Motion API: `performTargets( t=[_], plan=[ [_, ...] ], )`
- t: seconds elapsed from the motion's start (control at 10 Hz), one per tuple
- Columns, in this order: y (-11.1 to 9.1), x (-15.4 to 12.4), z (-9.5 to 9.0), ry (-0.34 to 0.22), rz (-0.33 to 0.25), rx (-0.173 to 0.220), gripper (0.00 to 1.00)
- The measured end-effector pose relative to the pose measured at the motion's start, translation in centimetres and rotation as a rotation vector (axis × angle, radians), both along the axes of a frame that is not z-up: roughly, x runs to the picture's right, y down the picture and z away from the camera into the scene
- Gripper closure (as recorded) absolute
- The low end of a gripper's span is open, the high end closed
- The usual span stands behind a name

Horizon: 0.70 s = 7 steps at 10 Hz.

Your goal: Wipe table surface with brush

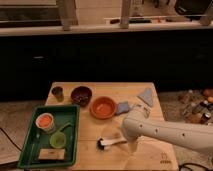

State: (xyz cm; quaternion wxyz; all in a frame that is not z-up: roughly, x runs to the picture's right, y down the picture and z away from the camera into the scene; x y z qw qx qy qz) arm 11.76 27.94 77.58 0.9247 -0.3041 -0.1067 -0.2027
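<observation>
The brush lies on the light wooden table surface near the front middle. Its black bristle head points left, and its white handle runs right under my arm. My gripper hangs from the white arm that comes in from the right. It is low over the table, right at the handle end of the brush. The arm hides the end of the handle, so I cannot tell whether the gripper touches it.
A green tray at the front left holds an orange cup and a green cup. Behind the brush are an orange bowl, a dark bowl, a small dark cup, a blue-grey sponge and a grey cloth.
</observation>
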Motion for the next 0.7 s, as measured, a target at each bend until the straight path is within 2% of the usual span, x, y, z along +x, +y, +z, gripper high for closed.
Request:
performTargets(
  t=[0.5,0.7],
  plan=[
    [0.8,0.08,0.9,-0.007,0.051,-0.03,0.2],
    [1.08,0.11,1.17,-0.009,0.054,-0.032,0.27]
  ],
)
